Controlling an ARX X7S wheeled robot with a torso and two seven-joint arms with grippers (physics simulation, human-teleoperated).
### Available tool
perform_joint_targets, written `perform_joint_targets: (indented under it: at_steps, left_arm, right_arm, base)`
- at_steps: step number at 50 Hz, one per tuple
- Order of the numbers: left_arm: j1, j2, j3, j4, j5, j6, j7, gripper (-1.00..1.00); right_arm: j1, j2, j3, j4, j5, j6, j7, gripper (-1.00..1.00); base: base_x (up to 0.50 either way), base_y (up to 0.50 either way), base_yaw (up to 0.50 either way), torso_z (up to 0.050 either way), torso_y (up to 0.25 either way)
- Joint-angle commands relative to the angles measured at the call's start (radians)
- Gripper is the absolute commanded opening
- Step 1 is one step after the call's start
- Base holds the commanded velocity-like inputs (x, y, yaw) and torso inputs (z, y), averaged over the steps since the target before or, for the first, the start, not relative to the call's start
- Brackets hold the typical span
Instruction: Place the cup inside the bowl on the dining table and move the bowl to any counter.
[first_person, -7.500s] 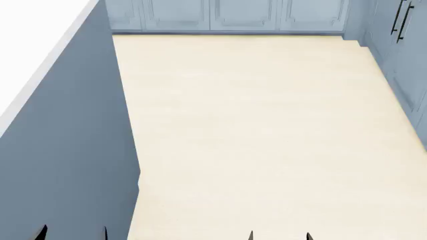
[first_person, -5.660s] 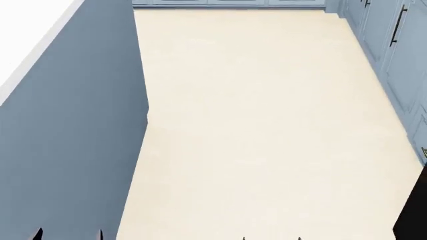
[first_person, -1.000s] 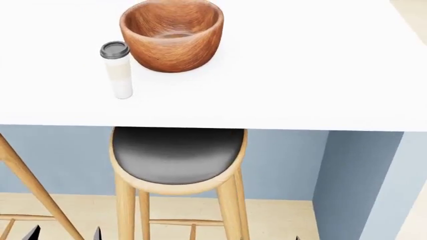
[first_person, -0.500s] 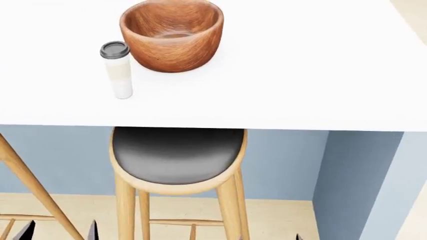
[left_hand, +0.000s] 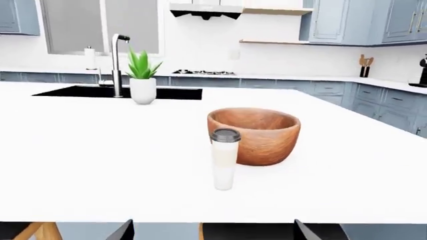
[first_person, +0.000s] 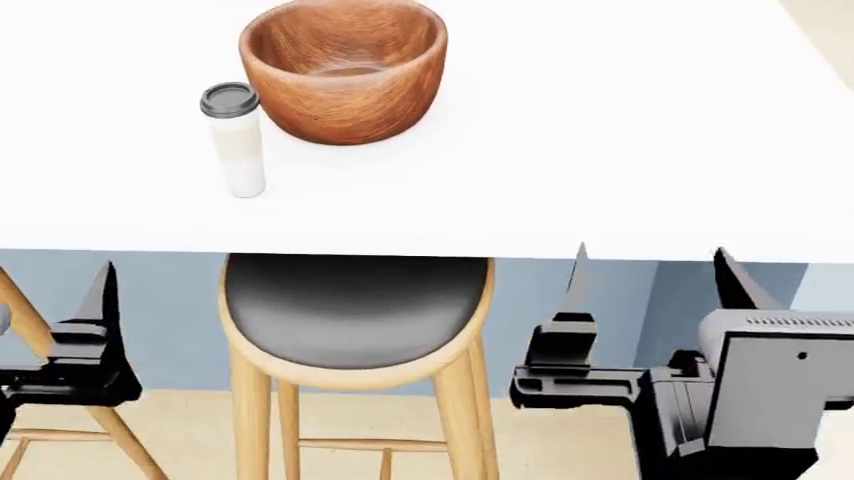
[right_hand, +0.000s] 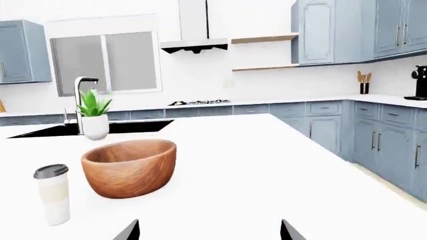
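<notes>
My left gripper (first_person: 94, 300) hangs below the near edge of the dining table (first_person: 601, 150), spread wide and empty; the head view shows one of its fingers (first_person: 96, 290), while its own wrist camera shows both tips far apart. On the tabletop above it the cup (first_person: 235, 140) stands upright with its dark lid on, just beside the bowl (first_person: 344, 68) on that bowl's left and nearer to me; I cannot tell whether the two touch. The bowl sits upright and holds nothing. Under the table edge, between my arms, stands a wooden stool (first_person: 354, 320) with a dark round seat. My right gripper (first_person: 654, 285) is raised to just below the table's edge, its jaws released and well apart, gripping nothing.
</notes>
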Motion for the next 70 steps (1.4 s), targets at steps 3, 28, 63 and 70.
perform_joint_targets:
  at_steps: [3, 28, 63, 70]
  left_arm:
    - [-0.258, -0.159, -0.197, 0.01, -0.325, -0.351, -0.062, 1.0]
    - [-0.38, -0.238, -0.171, -0.115, -0.337, -0.388, 0.004, 1.0]
    - [-0.402, -0.245, -0.16, -0.098, -0.357, -0.382, 0.009, 1.0]
    - [-0.399, -0.244, -0.16, -0.095, -0.36, -0.381, 0.006, 1.0]
  right_arm:
    - [0.275, 0.137, 0.112, 0.005, 0.197, 0.234, -0.005, 1.0]
    - [0.406, 0.185, 0.068, 0.152, 0.153, 0.292, -0.009, 1.0]
    - [0.346, 0.185, 0.13, 0.157, 0.198, 0.261, -0.015, 1.0]
    - [0.344, 0.182, 0.126, 0.158, 0.198, 0.256, -0.019, 1.0]
  base:
    - [0.0, 0.0, 0.0, 0.0, 0.0]
    - [0.07, 0.1, 0.0, 0.0, 0.0]
    - [0.46, 0.09, 0.0, 0.0, 0.0]
    - [0.5, 0.0, 0.0, 0.0, 0.0]
